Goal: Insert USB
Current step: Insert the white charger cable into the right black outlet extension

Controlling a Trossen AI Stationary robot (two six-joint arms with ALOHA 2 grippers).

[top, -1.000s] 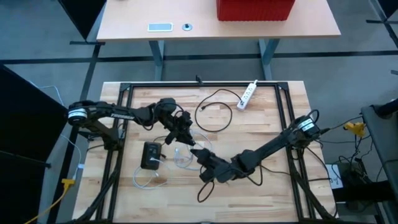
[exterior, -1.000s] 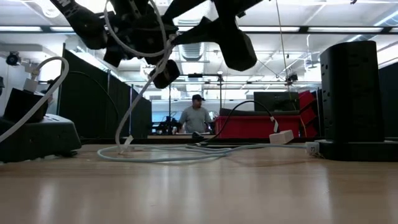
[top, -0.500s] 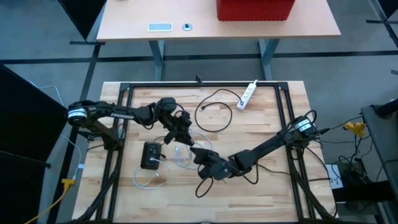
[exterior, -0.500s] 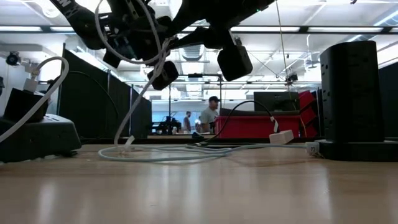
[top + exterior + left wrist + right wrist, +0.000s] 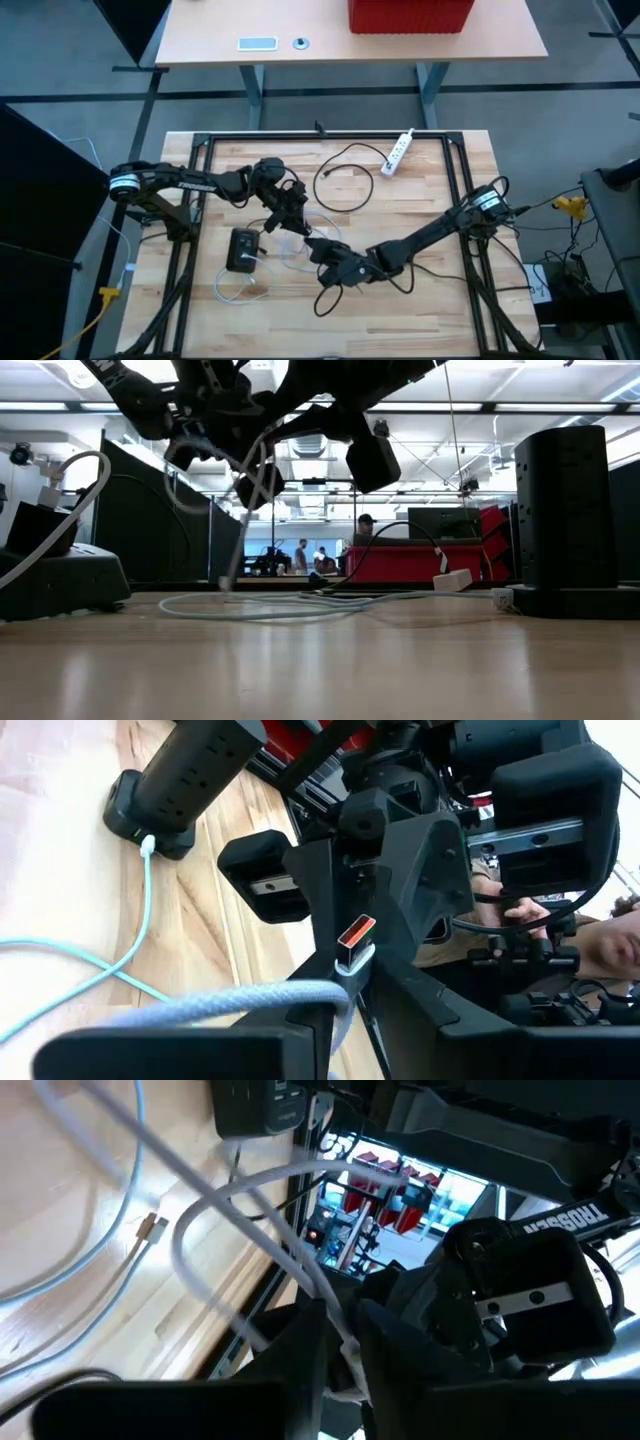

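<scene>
USB plug (image 5: pixel 356 934) not yet inserted: orange-tongued connector bare, held in air at centre of left wrist frame, on end of white braided cable (image 5: pixel 230 1005). Left gripper (image 5: pixel 291 213), centre-left of high view, pinches that cable just behind plug. Right gripper (image 5: pixel 322 250), just below-right of it, fingers pressed together on same white cable (image 5: pixel 240 1230). Black charger block (image 5: pixel 242 249) lies on table (image 5: pixel 420 310) left of both; tall black power tower (image 5: pixel 570 510) at right of low view. Judgement: handover or regrasp stage; alignment and insertion both left to do.
</scene>
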